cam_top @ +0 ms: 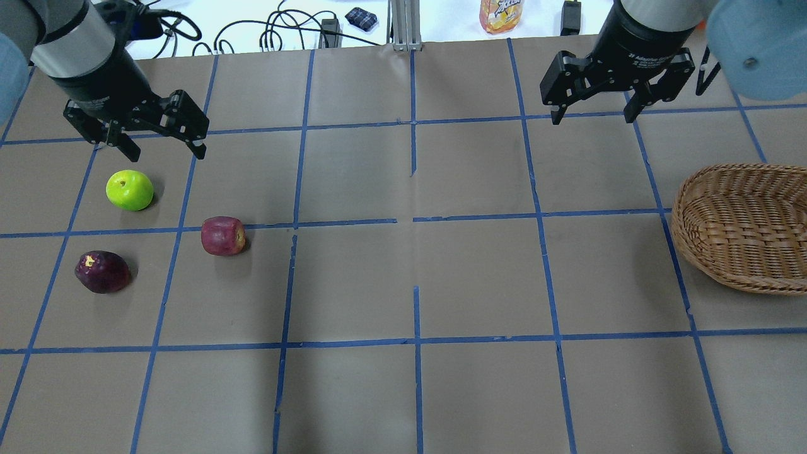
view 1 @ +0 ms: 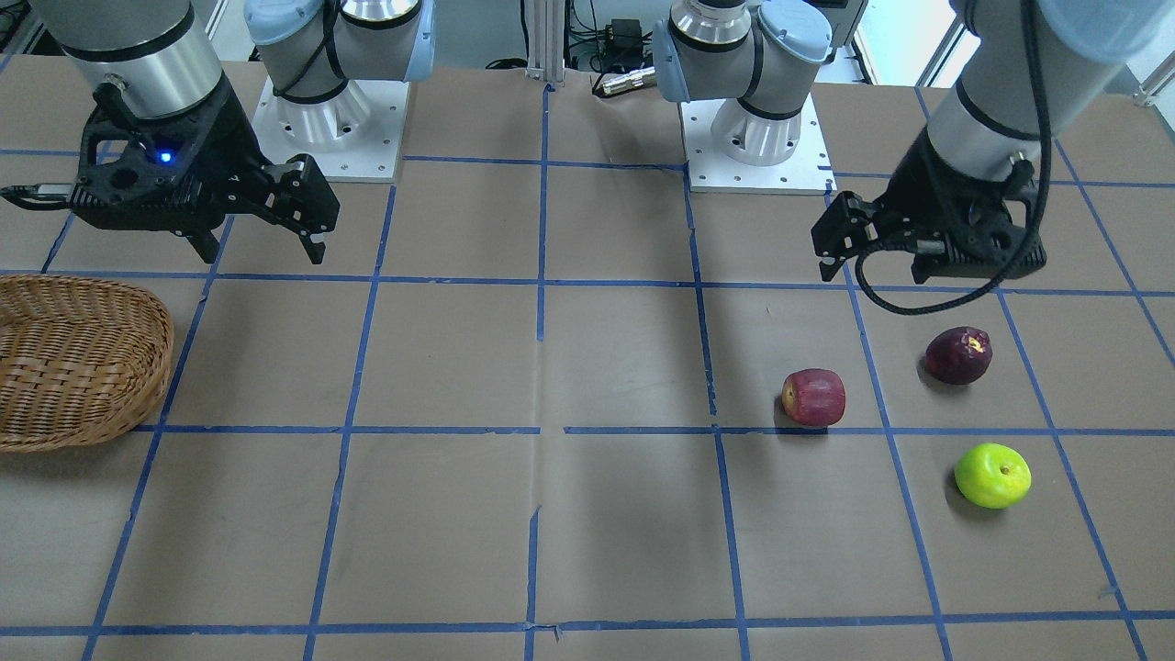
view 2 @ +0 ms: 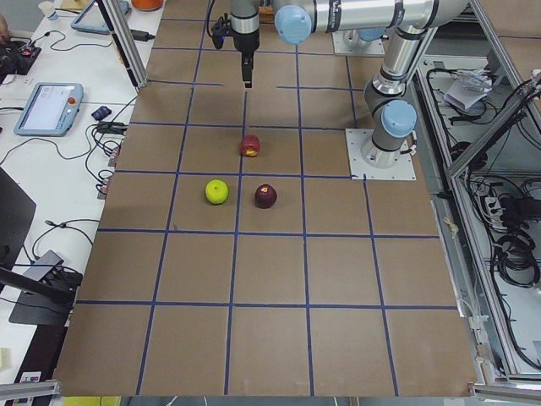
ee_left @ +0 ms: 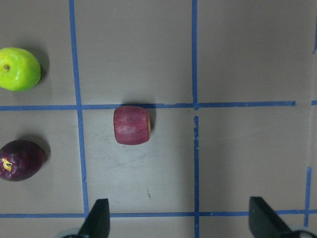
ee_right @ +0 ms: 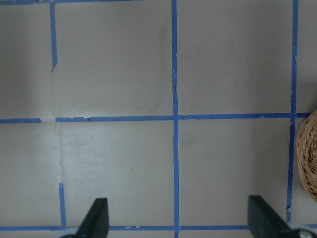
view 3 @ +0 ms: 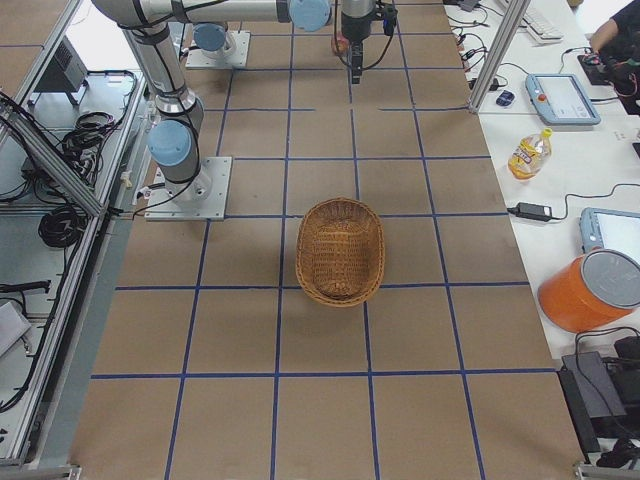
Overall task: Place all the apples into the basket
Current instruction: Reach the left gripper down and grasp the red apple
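Observation:
Three apples lie on the table's left part in the overhead view: a yellow-green apple [cam_top: 130, 190], a red apple [cam_top: 223, 236] and a dark maroon apple [cam_top: 102, 272]. My left gripper [cam_top: 165, 150] is open and empty, hovering on my side of the green apple. Its wrist view shows the red apple [ee_left: 132, 125], the green apple [ee_left: 19, 69] and the maroon apple [ee_left: 21, 160] below the open fingers. The wicker basket [cam_top: 737, 221] stands empty at the right edge. My right gripper [cam_top: 592, 118] is open and empty, above the table left of the basket.
Blue tape lines mark a grid on the brown table cover. The two arm bases [view 1: 326, 119] [view 1: 757, 128] stand at the robot's side of the table. A juice bottle [cam_top: 501, 14] and cables lie beyond the far edge.

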